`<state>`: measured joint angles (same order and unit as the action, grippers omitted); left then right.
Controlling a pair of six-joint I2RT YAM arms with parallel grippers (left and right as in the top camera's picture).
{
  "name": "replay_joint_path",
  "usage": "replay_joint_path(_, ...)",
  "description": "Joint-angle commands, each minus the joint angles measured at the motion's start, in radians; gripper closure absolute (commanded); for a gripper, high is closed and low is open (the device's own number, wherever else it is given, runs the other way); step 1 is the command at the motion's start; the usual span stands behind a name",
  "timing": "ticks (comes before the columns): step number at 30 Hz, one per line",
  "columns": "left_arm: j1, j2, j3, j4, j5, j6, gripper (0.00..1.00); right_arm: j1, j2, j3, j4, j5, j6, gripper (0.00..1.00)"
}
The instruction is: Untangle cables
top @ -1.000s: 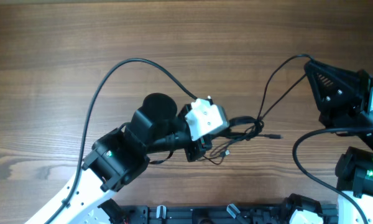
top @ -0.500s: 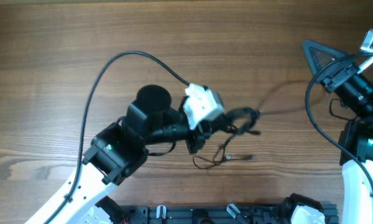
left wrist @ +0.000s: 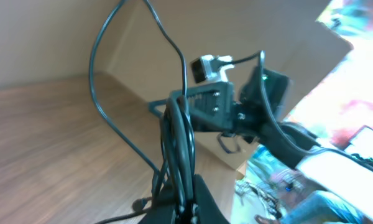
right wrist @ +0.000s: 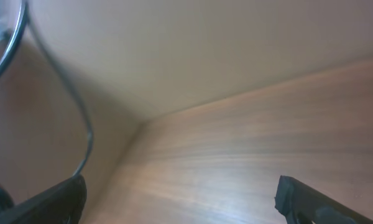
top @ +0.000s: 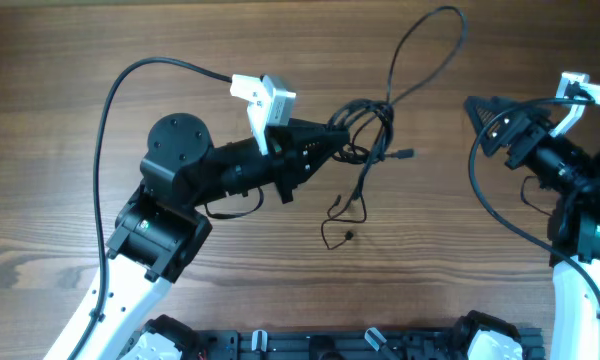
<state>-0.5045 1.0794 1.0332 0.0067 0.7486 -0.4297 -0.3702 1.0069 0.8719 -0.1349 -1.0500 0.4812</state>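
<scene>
The cables [top: 368, 132] are thin black cords bunched in a tangle at the tip of my left gripper [top: 338, 140], which is shut on them. One long loop [top: 432, 40] arcs toward the table's far edge. Loose ends [top: 344, 212] trail toward the near side, and a small plug [top: 406, 154] sticks out to the right. In the left wrist view the strands [left wrist: 178, 134] rise straight out of the shut gripper [left wrist: 188, 208]. My right gripper [top: 480, 110] stands to the right of the tangle, apart from it. It is open [right wrist: 180, 199] with nothing between its fingers.
The wooden table [top: 100, 40] lies under everything. A thick black lead [top: 110, 110] arcs from my left arm's white camera module [top: 265, 98]. Another thick lead [top: 485, 205] loops beside my right arm. A dark cord [right wrist: 81, 124] crosses the left of the right wrist view.
My left gripper carried the tangle toward the far side. The right gripper opened and let the cable go; the long loop now swings free toward the far edge.
</scene>
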Motion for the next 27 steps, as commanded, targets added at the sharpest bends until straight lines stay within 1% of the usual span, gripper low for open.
replay_joint_path(1, 0.003, -0.015, 0.009, 0.073, 0.134, -0.059, 0.96, 0.004, -0.002, 0.000, 0.048, -0.203, 0.067, 0.00)
replay_joint_path(5, -0.001, -0.013, 0.009, 0.093, 0.142, -0.077, 0.96, 0.060, -0.002, 0.000, 0.160, -0.253, 0.211, 0.00)
replay_joint_path(8, -0.041, -0.003, 0.009, 0.130, 0.141, -0.076, 0.96, 0.177, 0.000, 0.000, 0.282, -0.249, 0.299, 0.00)
replay_joint_path(11, -0.055, 0.002, 0.009, 0.148, 0.142, -0.077, 0.96, 0.252, 0.000, 0.000, 0.315, -0.213, 0.332, 0.02)
replay_joint_path(13, -0.055, 0.002, 0.009, 0.148, 0.142, -0.081, 0.96, 0.290, 0.000, 0.000, 0.324, -0.203, 0.334, 0.07)
replay_joint_path(14, -0.063, 0.002, 0.009, 0.149, 0.141, -0.080, 0.96, 0.309, 0.000, 0.000, 0.328, -0.195, 0.334, 0.12)
replay_joint_path(15, -0.071, 0.002, 0.009, 0.151, 0.141, -0.080, 0.96, 0.319, 0.000, 0.000, 0.330, -0.188, 0.334, 0.26)
replay_joint_path(17, -0.080, 0.002, 0.009, 0.159, 0.141, -0.080, 0.96, 0.332, 0.000, 0.000, 0.329, -0.177, 0.333, 0.75)
replay_joint_path(18, -0.080, 0.002, 0.009, 0.159, 0.140, -0.080, 0.96, 0.332, 0.000, 0.000, 0.329, -0.177, 0.333, 0.96)
replay_joint_path(20, -0.080, 0.002, 0.009, 0.158, 0.141, -0.080, 0.96, 0.332, 0.000, 0.000, 0.329, -0.165, 0.328, 0.96)
replay_joint_path(22, -0.080, 0.002, 0.009, 0.158, 0.143, -0.081, 0.96, 0.331, 0.000, 0.000, 0.328, -0.092, 0.283, 0.96)
replay_joint_path(25, -0.080, 0.000, 0.009, 0.136, 0.204, -0.084, 0.96, 0.285, 0.005, 0.000, 0.325, 0.121, 0.254, 0.96)
replay_joint_path(27, -0.080, -0.002, 0.009, 0.079, 0.205, -0.084, 0.96, 0.222, 0.008, 0.000, 0.325, 0.269, 0.252, 0.96)
